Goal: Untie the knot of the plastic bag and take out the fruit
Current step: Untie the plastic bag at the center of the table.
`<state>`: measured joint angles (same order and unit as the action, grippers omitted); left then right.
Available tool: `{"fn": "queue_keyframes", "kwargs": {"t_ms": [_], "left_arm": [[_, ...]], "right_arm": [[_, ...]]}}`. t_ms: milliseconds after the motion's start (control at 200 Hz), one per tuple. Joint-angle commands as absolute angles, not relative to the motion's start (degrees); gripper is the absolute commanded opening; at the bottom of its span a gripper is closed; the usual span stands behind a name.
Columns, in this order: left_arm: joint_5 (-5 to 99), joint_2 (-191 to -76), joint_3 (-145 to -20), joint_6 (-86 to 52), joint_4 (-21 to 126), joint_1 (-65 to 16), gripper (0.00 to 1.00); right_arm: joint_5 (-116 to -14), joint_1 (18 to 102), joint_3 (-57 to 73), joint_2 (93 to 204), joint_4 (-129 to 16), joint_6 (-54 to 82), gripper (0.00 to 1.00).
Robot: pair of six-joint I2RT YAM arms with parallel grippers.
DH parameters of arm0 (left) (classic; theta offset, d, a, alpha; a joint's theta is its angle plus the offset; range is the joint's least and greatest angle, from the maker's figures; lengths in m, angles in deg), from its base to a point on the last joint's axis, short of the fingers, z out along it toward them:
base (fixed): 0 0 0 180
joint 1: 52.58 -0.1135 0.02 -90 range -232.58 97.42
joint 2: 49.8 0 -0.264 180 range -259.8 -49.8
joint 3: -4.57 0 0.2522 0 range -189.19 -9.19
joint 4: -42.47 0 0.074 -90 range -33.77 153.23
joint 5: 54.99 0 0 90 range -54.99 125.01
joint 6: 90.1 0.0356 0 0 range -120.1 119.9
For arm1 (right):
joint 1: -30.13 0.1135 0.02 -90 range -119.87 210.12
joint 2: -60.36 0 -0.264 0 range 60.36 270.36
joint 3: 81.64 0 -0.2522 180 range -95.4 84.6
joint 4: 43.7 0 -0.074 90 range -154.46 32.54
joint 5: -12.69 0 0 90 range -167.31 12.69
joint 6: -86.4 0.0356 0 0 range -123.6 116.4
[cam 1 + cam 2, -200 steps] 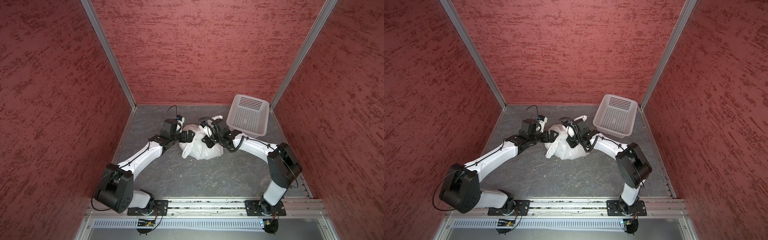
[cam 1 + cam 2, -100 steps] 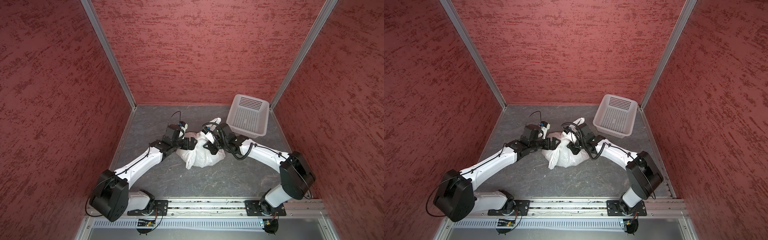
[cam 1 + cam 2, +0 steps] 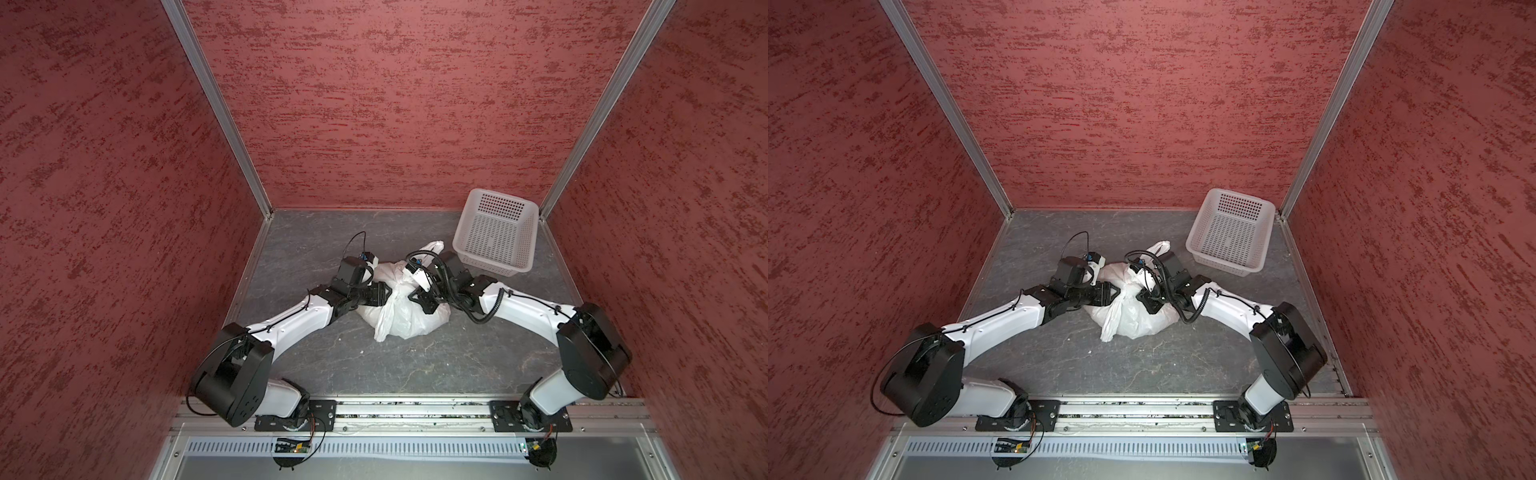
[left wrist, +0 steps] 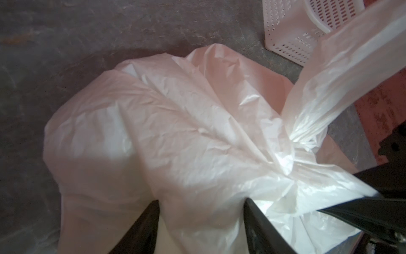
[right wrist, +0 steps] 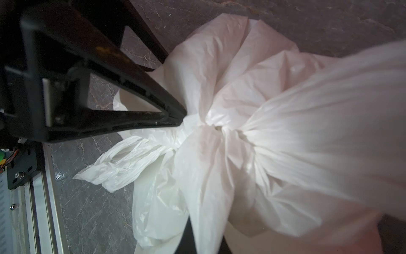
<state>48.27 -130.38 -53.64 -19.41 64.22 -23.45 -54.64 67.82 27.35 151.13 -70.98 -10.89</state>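
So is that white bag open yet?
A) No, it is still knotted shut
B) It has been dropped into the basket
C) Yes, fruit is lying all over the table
A: the knot is tight in both wrist views, the plastic bag lies on the table, and the basket is empty.

Three rough-plastered red walls (image 3: 395, 104), flecked with darker red and joined at the corners by aluminium posts (image 3: 216, 108), close in a grey, marble-veined bench (image 3: 415, 365). A metal rail (image 3: 411, 411) runs along its near edge under soft, even light.
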Motion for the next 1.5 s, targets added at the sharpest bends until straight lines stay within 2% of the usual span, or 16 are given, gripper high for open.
{"fn": "queue_keyframes", "kwargs": {"t_ms": [0,175,271,351,496,701,837,887,1287,1493], "left_arm": [[49.29,-131.63,-53.98,-19.08,62.17,-22.72,0.42],[48.72,-130.89,-53.76,-19.36,61.7,-22.61,0.1],[48.11,-130.02,-53.41,-19.77,61.88,-22.62,0.0],[47.34,-128.56,-52.97,-20.34,62.16,-22.61,0.0],[45.93,-124.67,-51.58,-20.99,63.11,-23.11,0.0],[45.9,-119.6,-48.05,-22.99,63.75,-25.81,0.0],[46.95,-116.65,-44.71,-24.92,63.27,-28.64,0.0],[47.72,-115.48,-43.44,-25.73,62.66,-29.68,0.0],[50.84,-107.96,-35.74,-30.47,62.14,-36.74,0.0],[52.44,-105.75,-34.22,-31.08,61.61,-38.87,0.0]], "right_arm": [[-55.2,68.1,27.54,149.14,-68.48,-10.48,0.07],[-56.15,68.09,27.54,148.96,-68.24,-10.24,0.1],[-56.83,68.05,27.44,148.79,-68.42,-10.27,0.17],[-57.84,68.09,27.35,148.23,-68.83,-10.19,0.24],[-59.75,67.98,27.64,145.94,-68.96,-9.41,0.25],[-61.33,67.76,28.8,143.95,-68.73,-8.14,0.1],[-62.58,67.06,30.69,141.13,-68.08,-6.39,0.05],[-63.09,66.69,31.76,140.39,-67.51,-5.51,0.0],[-72.36,60.45,38.65,135.6,-67.4,2.42,0.0],[-72.96,57.46,39.37,134.71,-68.43,4.18,0.01]]}}
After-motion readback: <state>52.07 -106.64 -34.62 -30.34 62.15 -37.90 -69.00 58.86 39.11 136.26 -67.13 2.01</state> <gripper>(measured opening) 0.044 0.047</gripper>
